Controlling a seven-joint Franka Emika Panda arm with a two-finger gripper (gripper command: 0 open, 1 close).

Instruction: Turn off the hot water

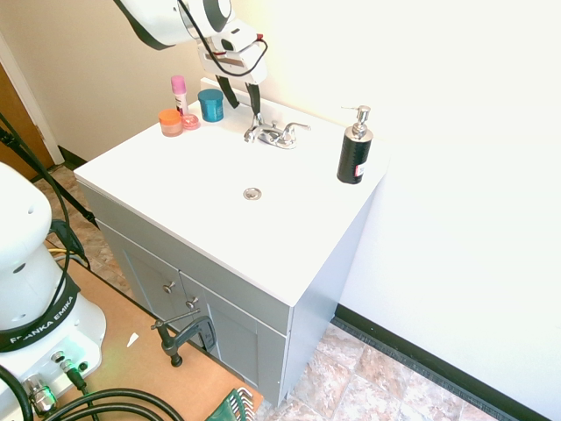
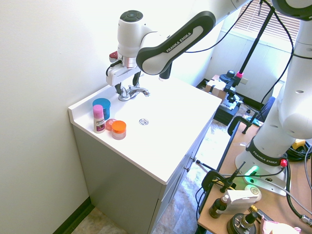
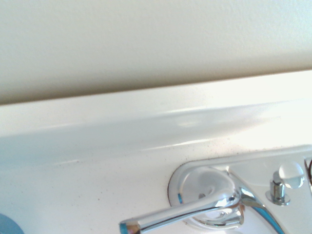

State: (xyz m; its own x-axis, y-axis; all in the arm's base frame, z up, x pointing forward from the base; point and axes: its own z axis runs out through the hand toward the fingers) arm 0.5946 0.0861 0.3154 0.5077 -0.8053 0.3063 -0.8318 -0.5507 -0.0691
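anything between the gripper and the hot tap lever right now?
Nothing visible. The gripper hangs directly above the hot water lever, fingers pointing down at it. The blue cup and jars stand off to the side, clear of the path.

Bright daylight floods the room, coming from a window [image 2: 265,29] seen in the second exterior view. The white bench [image 1: 219,189] is washed out by glare. Wrist view: soft focus, highlights on the hot water lever [image 3: 180,217].

We see open counter [image 1: 175,171] in front of the faucet [image 1: 276,133]. Teal cup [image 1: 210,103] and jars [image 1: 171,121] crowd its left; soap dispenser [image 1: 355,147] stands right.
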